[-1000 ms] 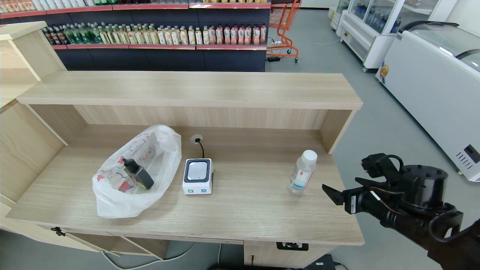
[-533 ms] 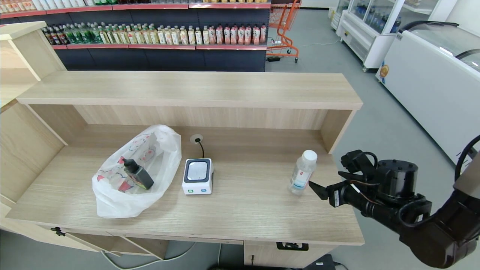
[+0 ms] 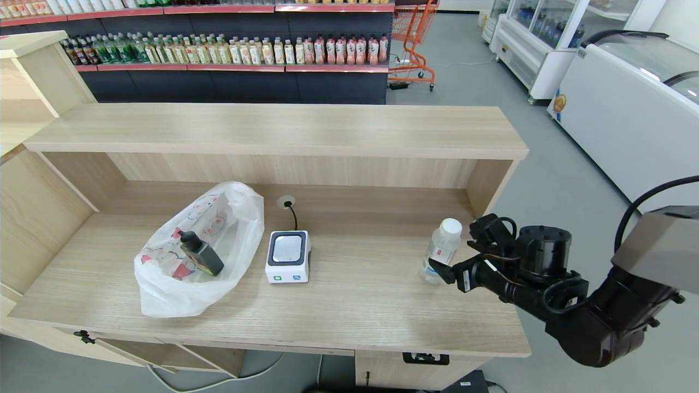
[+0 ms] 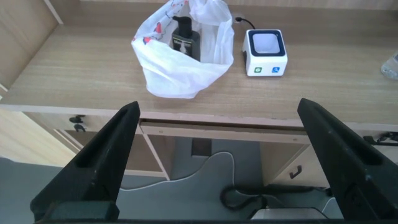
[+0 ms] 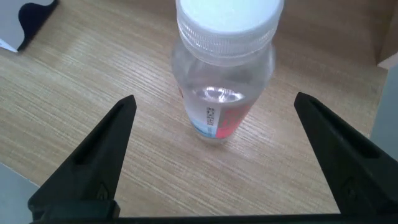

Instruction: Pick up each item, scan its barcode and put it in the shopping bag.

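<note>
This is a shop, a small supermarket. Far beyond the right end effector [image 3: 449,263] stand long shelves of drink bottles [image 3: 229,52], an orange shopping cart [image 3: 418,38] and display freezers [image 3: 628,109]. The wooden checkout table [image 3: 355,311] carries a barcode scanner [image 3: 288,255].

Right arm [image 3: 579,316]: black rounded links, cylindrical black wrist housing, grey boxy upper segment, looped black cables, thin red and white wires, white label. Right gripper [image 5: 212,102], left gripper [image 4: 219,107]: matte black wedge-shaped fingers.
</note>
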Controlling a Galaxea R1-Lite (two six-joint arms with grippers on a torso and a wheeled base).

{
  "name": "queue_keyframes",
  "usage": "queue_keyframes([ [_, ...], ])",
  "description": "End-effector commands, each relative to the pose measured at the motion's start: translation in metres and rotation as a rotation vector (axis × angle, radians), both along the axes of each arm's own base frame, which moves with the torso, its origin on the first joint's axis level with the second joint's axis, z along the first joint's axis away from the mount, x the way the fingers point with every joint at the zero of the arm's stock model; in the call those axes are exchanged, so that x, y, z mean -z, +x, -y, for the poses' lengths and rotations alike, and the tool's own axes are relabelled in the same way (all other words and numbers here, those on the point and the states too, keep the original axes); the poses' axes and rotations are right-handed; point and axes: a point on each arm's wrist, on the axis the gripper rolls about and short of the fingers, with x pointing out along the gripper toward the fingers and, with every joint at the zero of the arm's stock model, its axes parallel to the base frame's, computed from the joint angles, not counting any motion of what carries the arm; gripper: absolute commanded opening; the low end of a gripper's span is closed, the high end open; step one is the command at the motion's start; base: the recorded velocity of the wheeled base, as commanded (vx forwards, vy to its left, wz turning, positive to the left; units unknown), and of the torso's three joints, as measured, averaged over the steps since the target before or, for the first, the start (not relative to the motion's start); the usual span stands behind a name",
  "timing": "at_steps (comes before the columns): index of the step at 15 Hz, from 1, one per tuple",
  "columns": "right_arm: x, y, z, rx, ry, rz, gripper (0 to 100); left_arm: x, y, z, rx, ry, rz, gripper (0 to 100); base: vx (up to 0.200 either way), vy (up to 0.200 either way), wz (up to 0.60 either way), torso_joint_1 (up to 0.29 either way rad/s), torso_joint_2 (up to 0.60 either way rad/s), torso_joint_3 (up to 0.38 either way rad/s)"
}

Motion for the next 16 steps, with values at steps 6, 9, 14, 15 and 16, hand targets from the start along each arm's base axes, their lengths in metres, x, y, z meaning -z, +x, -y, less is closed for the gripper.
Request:
queue_keyframes([
  [6, 0.012, 0.023, -0.023, -0.059, -0.009, 0.028, 100, 0.000, 0.000, 0.000, 0.000, 0.000, 0.000, 100, 0.000, 0.000, 0.00, 0.000, 0.00, 0.000],
  [9, 0.018, 0.027, -0.030, -0.073, -0.015, 0.033, 100, 0.000, 0.000, 0.000, -0.001, 0.000, 0.000, 100, 0.000, 0.000, 0.00, 0.000, 0.00, 0.000],
  [14, 0.022, 0.038, -0.036, -0.079, -0.024, 0.056, 100, 0.000, 0.000, 0.000, -0.001, 0.000, 0.000, 100, 0.000, 0.000, 0.00, 0.000, 0.00, 0.000],
  [15, 0.023, 0.039, -0.036, -0.079, -0.025, 0.058, 0, 0.000, 0.000, 0.000, 0.000, 0.000, 0.000, 100, 0.000, 0.000, 0.00, 0.000, 0.00, 0.000],
  [16, 0.023, 0.040, -0.037, -0.080, -0.025, 0.063, 0, 0.000, 0.000, 0.000, 0.000, 0.000, 0.000, 100, 0.000, 0.000, 0.00, 0.000, 0.00, 0.000],
])
